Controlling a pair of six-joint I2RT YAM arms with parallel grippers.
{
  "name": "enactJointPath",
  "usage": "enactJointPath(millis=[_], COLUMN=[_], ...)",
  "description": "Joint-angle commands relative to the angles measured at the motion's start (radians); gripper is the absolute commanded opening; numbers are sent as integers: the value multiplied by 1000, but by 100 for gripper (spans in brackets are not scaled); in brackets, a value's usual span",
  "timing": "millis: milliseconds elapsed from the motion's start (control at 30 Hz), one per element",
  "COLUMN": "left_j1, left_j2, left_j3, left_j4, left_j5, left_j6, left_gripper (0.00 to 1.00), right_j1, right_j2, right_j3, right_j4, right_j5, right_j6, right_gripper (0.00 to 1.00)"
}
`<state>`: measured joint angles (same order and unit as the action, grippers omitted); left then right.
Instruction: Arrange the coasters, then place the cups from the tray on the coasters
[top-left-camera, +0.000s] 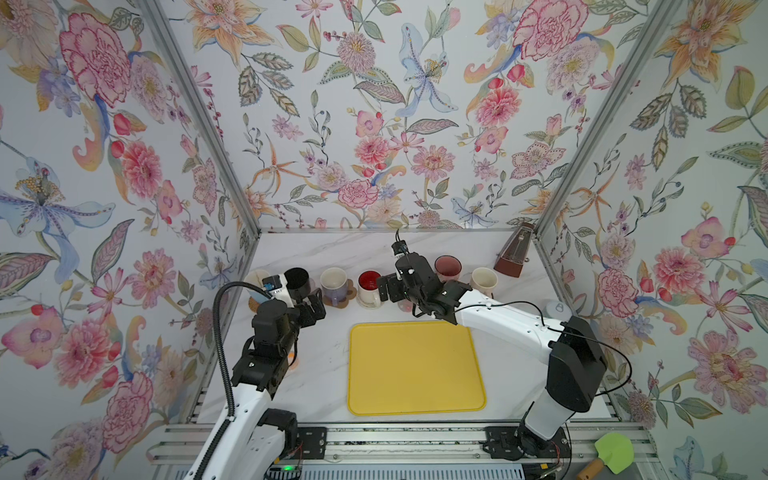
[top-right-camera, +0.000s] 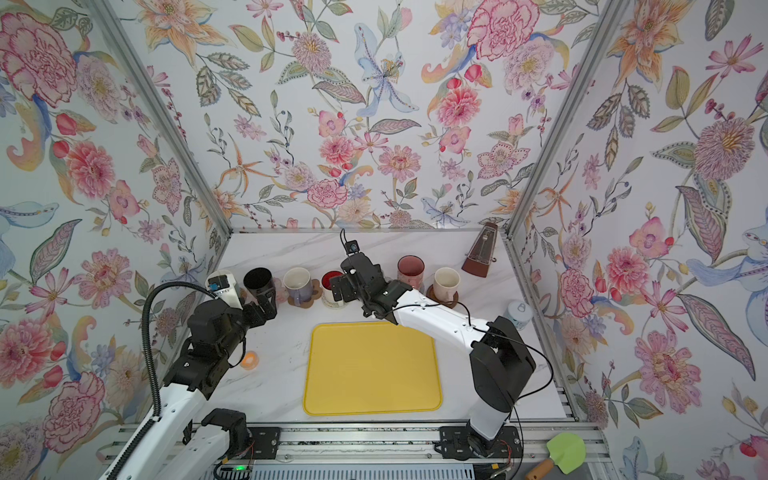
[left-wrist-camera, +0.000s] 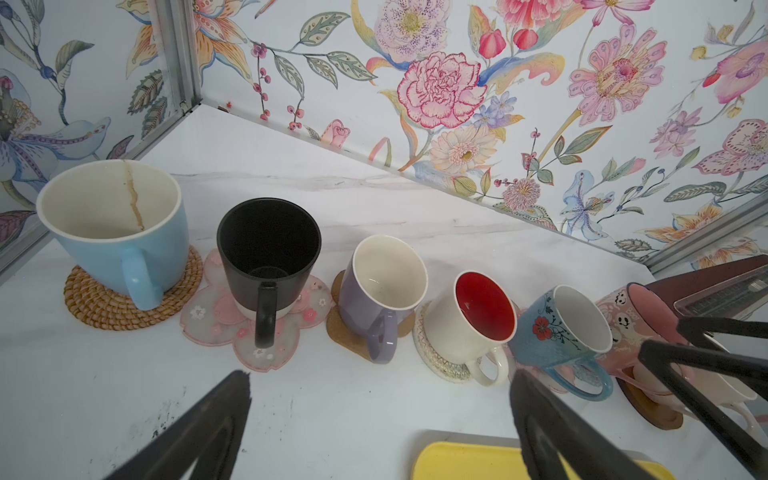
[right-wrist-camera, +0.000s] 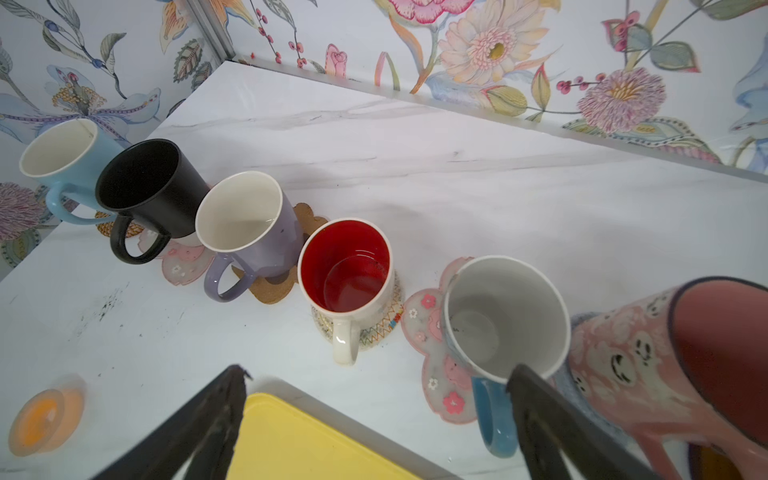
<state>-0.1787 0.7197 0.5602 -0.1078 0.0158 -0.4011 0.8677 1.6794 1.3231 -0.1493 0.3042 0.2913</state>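
Tray (top-left-camera: 415, 365) was bare; seven cups (top-left-camera: 369, 286) sat on coasters (left-wrist-camera: 95, 303) at the back of the surface (top-left-camera: 316, 374). Left tool (left-wrist-camera: 380, 374) and right tool (right-wrist-camera: 376, 372) gaped wide, holding nothing. Task looked complete.

Low in the middle of a top view, the tray (top-left-camera: 415, 365) is showing smooth, matt yellow plastic. The tabletop (top-left-camera: 324, 374) around it is looking like polished white marble. At upper left, the frame post (top-left-camera: 199, 112) is showing brushed metal.

In the left wrist view:
- The woven tan coaster (left-wrist-camera: 95, 307) is looking rough and fibrous.
- The pink flower coaster (left-wrist-camera: 270, 359) is shining like translucent resin.
- The paw coaster (left-wrist-camera: 345, 336) is looking like grainy cork.
- The black mug (left-wrist-camera: 268, 253) is appearing matt.
- The purple mug (left-wrist-camera: 361, 303) is gleaming with glossy glaze.
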Motion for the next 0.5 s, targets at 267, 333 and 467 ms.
enactJointPath(millis=[267, 333, 467], left_j1=[6, 6, 6], left_j2=[-51, -65, -91], left_j3=[-32, -45, -100], left_j4=[29, 43, 112], left_j5=[-172, -218, -325], left_j6=[-7, -3, 9], left_gripper=[99, 99, 99], right_j1=[-64, -89, -209], right_j2=[-245, -328, -502], right_j3=[-275, -358, -525], right_j4=[154, 185, 189], right_j5=[245, 293, 341], right_j6=[-76, -109, -107], right_gripper=[99, 99, 99])
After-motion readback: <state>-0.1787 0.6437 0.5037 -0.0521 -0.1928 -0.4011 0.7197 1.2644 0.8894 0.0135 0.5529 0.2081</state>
